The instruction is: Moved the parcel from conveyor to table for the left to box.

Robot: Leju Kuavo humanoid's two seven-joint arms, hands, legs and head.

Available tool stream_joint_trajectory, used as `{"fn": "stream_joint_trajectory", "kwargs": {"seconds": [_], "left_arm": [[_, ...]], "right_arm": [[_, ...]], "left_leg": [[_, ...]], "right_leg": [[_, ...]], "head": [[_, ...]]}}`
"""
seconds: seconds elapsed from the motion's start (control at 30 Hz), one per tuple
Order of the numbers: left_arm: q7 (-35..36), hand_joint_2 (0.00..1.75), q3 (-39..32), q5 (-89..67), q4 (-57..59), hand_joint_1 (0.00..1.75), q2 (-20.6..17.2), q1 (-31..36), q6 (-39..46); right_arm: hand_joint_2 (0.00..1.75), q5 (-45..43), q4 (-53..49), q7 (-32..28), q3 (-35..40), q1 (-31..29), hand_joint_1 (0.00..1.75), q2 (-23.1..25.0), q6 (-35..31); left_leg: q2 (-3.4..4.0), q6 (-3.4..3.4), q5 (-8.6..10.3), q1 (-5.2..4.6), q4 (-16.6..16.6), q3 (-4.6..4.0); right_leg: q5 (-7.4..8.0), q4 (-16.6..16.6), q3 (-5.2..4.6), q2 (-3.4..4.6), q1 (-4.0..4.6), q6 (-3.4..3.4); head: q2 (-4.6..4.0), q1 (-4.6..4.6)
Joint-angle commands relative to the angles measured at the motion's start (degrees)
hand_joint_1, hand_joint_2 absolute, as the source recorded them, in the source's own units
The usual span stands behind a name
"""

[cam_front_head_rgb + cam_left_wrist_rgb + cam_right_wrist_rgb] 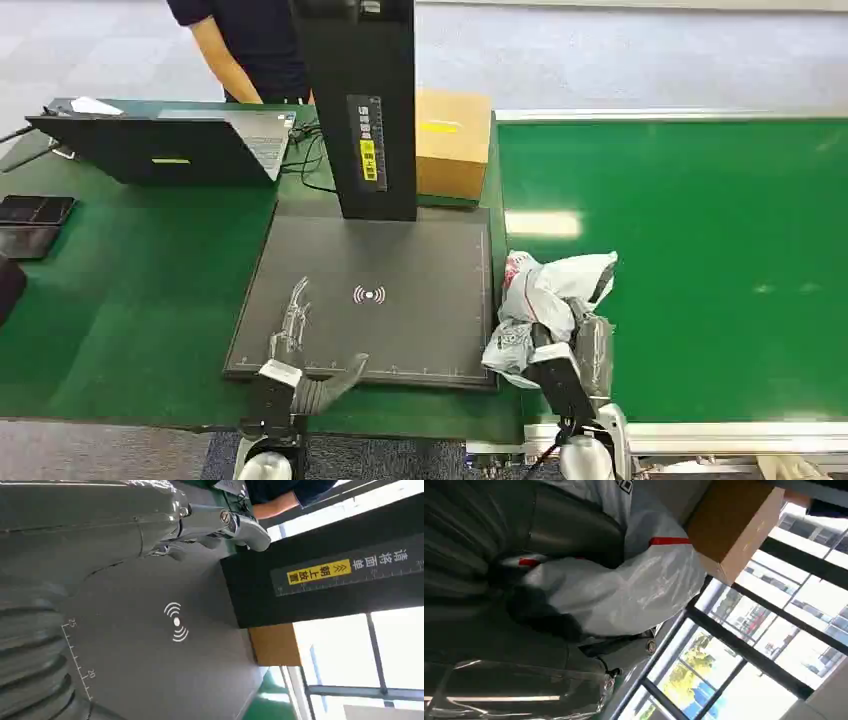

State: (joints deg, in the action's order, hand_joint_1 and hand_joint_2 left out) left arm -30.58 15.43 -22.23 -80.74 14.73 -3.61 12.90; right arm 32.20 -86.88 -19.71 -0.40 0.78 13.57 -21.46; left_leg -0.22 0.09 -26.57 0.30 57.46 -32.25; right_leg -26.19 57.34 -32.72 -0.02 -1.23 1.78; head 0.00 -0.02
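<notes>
Parcel [545, 300] sits in our right hand [570, 355], ready to go onto the pad [400, 330]. Our left hand [295, 345] waits there, fingers wide, holding nothing.

The head view looks forward and down from high on the robot over a green table [130, 300], a dark scanner pad [400, 270] and a green conveyor [700, 250]. The left wrist view sits close above that pad [165, 645], turned sideways. The right wrist view, also turned, looks past a white parcel [624, 590] at the cardboard box [734, 525], which the head view shares [452, 140].
</notes>
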Motion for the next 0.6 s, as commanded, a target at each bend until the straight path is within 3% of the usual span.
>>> {"fn": "stream_joint_trajectory", "kwargs": {"seconds": [0.03,0.6], "left_arm": [[0.3,1.75,0.2,0.0,5.9,0.00,0.4,3.0,-0.9],[-1.5,1.75,1.2,-0.3,9.6,0.00,-0.4,2.1,-0.8]], "right_arm": [[1.75,-0.5,5.8,-0.2,3.0,-3.4,1.69,0.1,0.2],[1.75,-3.9,10.6,-4.3,5.1,-0.5,1.66,0.1,0.2]], "left_leg": [[0.10,-0.03,0.03,0.04,-0.1,0.12],[0.02,-0.02,0.00,0.03,-0.1,0.17]], "right_leg": [[0.06,-0.1,0.10,0.08,0.06,-0.13],[0.01,-0.1,0.15,0.01,0.05,-0.09]], "head": [[0.00,0.00],[0.00,0.00]]}}
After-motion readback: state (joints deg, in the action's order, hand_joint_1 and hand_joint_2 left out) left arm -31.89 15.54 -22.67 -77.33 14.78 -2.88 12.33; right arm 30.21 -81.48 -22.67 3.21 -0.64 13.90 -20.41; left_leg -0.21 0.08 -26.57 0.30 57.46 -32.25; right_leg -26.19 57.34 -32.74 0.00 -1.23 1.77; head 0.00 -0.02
